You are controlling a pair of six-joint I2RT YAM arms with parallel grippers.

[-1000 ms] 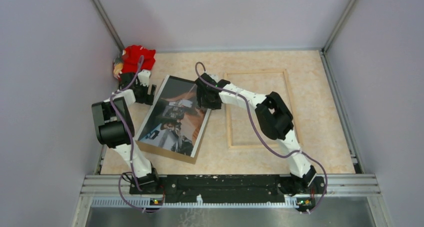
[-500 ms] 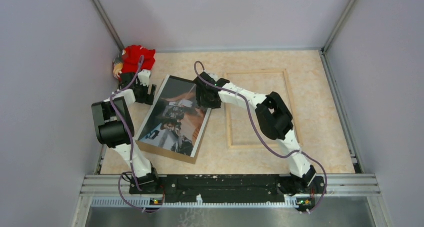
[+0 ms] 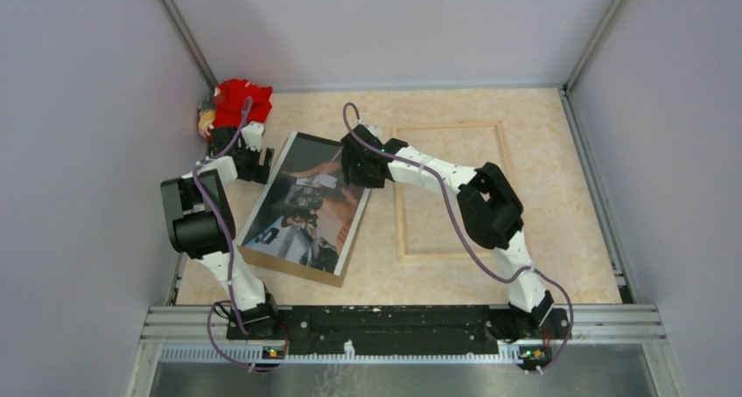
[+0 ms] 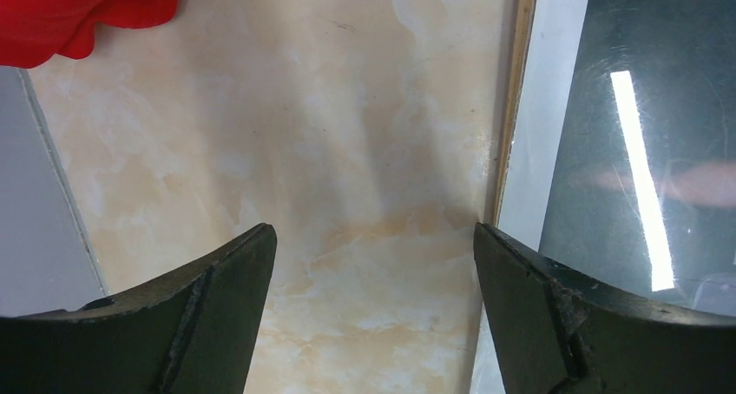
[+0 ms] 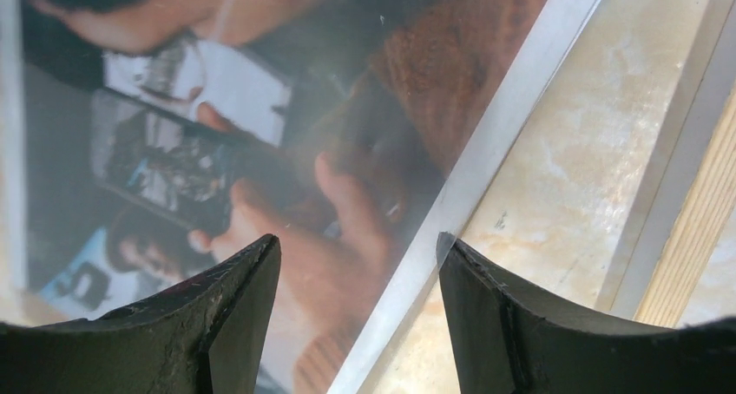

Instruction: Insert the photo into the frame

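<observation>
The photo (image 3: 306,205) lies face up and askew on a brown backing board (image 3: 293,269), whose edge shows along the photo's near side. Both rest flat on the marbled surface (image 3: 569,240). To the right of the photo, parted from it by a strip of bare surface, the frame (image 3: 455,128) lies flat with its pale wood back up, and the surface shows through its opening. The left arm (image 3: 197,213) reaches to the photo's far left edge. The left jaws stand wide and point down, one finger over the bare surface just left of the photo and the other over the photo's white border, with nothing held between them. The right arm (image 3: 490,209) stretches across the frame to the photo's far right corner. The right jaws stand partly open and straddle the photo's right-hand white border from above, one finger over the printed image and the other over the surface just past the photo's edge. They grip nothing, and whether their tips touch the print cannot be told. A red cloth bundle (image 3: 241,100) lies beyond the photo's far left corner, against the wall.
</observation>
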